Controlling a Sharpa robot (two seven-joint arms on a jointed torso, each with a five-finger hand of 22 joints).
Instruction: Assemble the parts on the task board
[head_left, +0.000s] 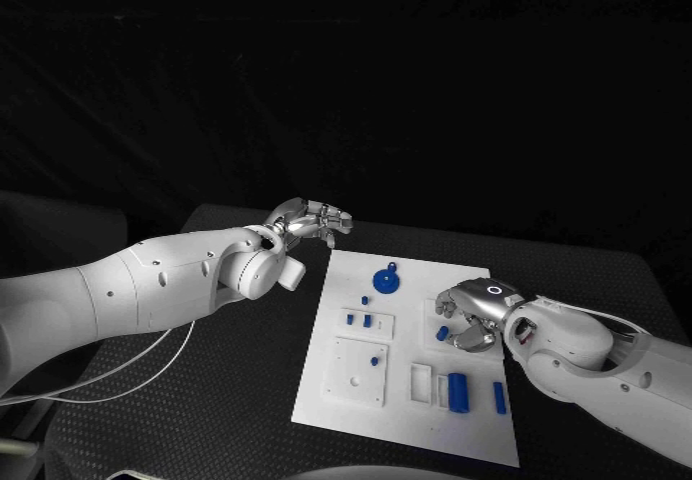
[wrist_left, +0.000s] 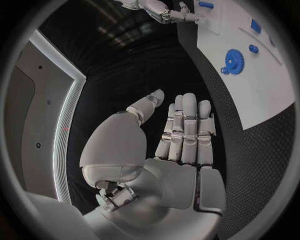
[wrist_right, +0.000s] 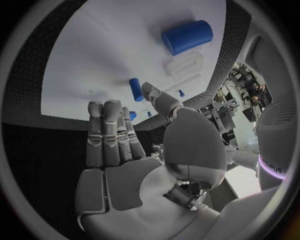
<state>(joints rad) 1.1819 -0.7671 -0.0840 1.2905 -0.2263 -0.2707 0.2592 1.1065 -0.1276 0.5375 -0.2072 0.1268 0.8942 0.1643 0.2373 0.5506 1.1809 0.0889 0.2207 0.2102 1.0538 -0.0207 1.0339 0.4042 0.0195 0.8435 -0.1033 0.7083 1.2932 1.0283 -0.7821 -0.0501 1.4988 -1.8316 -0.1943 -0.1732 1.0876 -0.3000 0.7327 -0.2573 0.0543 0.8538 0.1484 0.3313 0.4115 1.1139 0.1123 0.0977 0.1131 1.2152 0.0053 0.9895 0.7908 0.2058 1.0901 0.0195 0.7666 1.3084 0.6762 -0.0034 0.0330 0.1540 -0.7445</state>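
Right hand (head_left: 473, 318) over board's (head_left: 346, 400) edge

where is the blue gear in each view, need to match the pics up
Head view: the blue gear lies near the far end of the task board, ahead of the left hand.
Left wrist view: the gear lies on the board beyond the fingers.
Right wrist view: I cannot make it out.
Shared landmark: the white task board.

Two smooth white arms end in silver hands: left hand (head_left: 307, 221), right hand (head_left: 473, 312). A thin white cable (head_left: 137, 365) trails under the left arm.
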